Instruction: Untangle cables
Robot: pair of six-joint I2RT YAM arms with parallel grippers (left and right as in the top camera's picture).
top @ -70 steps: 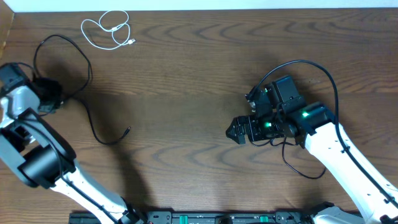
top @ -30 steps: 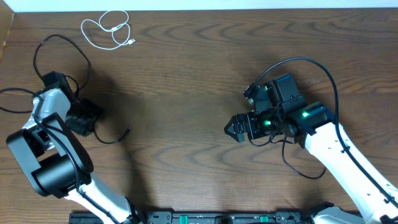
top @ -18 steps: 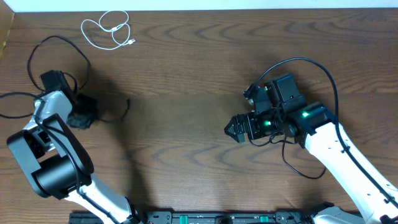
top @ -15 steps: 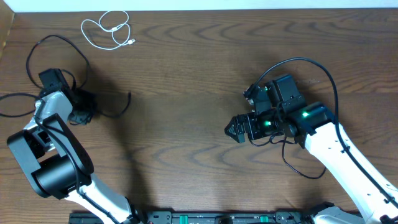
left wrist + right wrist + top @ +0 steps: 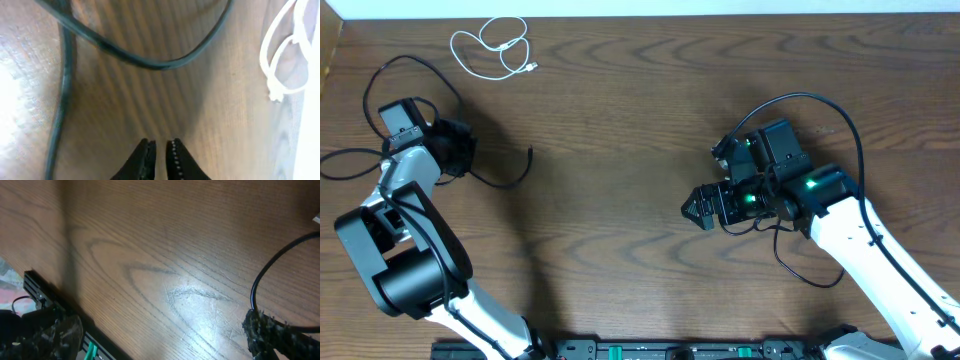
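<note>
Seems mid-separation: left gripper [image 5: 453, 158], jaws nearly closed, at thin black cable [image 5: 529, 158] by tabletop's left edge; white coiled cord [image 5: 492, 47] lies near far-left corner; right gripper [image 5: 698, 210] open, idle; next, draw cable clear.

Short cord [image 5: 528, 67] behind looped cord [image 5: 417, 59], table's [image 5: 620, 150] left.

a short white cable [image 5: 507, 46] lies in loose loops at the far left. nearer, a long black cable [image 5: 420, 60] arcs in one wide loop, its free end curling upward. a second black cable [image 5: 345, 157] trails off the left edge.
</note>
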